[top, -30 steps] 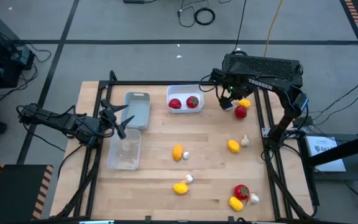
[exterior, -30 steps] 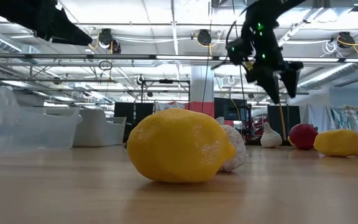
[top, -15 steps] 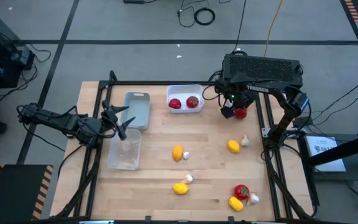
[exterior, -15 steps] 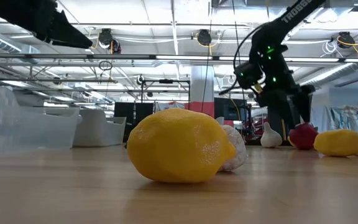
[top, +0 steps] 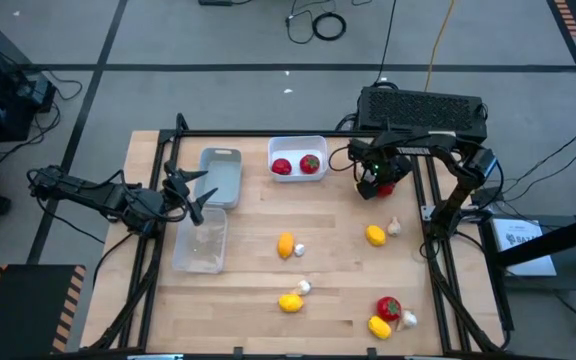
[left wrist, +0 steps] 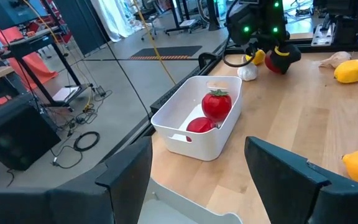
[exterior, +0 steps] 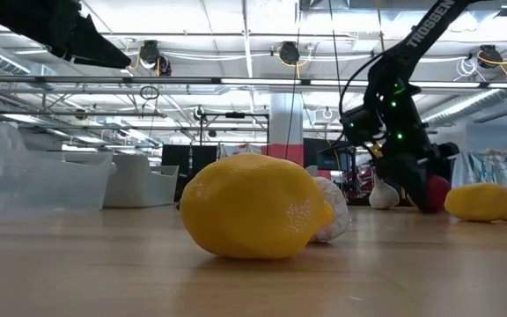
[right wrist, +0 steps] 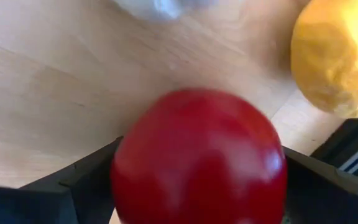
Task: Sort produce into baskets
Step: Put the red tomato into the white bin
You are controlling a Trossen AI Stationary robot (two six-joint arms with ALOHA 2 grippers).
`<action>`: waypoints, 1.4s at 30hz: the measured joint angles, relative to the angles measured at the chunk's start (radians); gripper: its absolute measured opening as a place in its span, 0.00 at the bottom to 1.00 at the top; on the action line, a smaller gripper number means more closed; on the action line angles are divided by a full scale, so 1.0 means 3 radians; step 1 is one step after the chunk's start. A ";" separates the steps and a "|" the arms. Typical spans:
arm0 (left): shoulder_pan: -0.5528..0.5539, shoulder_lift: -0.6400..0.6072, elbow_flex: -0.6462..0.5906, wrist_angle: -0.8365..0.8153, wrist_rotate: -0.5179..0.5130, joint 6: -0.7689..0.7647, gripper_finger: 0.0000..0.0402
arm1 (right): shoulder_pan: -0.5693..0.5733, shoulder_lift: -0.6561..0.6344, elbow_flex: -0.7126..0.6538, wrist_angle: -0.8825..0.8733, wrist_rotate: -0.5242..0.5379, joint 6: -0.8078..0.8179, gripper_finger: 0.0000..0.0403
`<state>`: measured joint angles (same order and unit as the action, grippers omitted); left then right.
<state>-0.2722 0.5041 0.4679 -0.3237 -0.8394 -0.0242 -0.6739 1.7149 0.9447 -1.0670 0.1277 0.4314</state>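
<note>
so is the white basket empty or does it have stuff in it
Not empty. The white basket holds two red fruits, seen side by side from above; the left wrist view shows them too.

lemon (exterior: 255, 208) foreground | right gripper (exterior: 419, 195) low, seemingly around red fruit (exterior: 437, 191)

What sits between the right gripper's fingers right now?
A red fruit sits between the right gripper's open fingers, near the table's far right corner. The right wrist view shows it best; a yellow fruit lies just beyond it.
</note>
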 joint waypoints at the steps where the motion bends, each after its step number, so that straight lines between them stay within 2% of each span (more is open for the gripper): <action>1: 0.0000 0.0000 0.0000 0.0000 0.0000 0.0000 0.66 | 0.0000 0.0000 -0.0007 0.0002 -0.0011 0.0005 0.88; 11: 0.0000 0.0000 0.0000 0.0001 -0.0001 0.0001 0.66 | 0.0076 -0.0001 -0.0006 0.0002 -0.0439 -0.0020 0.75; 18: 0.0000 0.0000 0.0000 0.0001 -0.0001 0.0010 0.66 | 0.0156 -0.0078 -0.0006 -0.0128 -0.0919 -0.0082 0.76; 27: 0.0000 0.0000 0.0000 0.0012 -0.0003 0.0013 0.66 | 0.0289 -0.0544 0.0224 0.0232 -0.1063 -0.0083 0.76; 31: 0.0000 0.0000 0.0000 0.0033 -0.0003 0.0015 0.66 | 0.0374 -0.0723 0.0378 0.0912 -0.1053 0.0061 0.77; 36: 0.0000 -0.0001 -0.0001 0.0111 -0.0005 0.0043 0.66 | 0.0521 -0.0709 0.0392 0.2412 -0.0994 0.0191 0.77; 38: 0.0000 -0.0001 -0.0001 0.0132 -0.0005 0.0067 0.66 | 0.0595 -0.0620 0.0396 0.2984 -0.0830 0.0189 0.77; 42: 0.0000 -0.0001 -0.0001 0.0177 -0.0005 0.0107 0.66 | 0.0707 -0.0391 0.0392 0.3714 -0.0487 0.0156 0.77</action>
<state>-0.2722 0.5037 0.4675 -0.2706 -0.8410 0.0077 -0.4619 1.5975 1.0622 0.0474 -0.0184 0.4783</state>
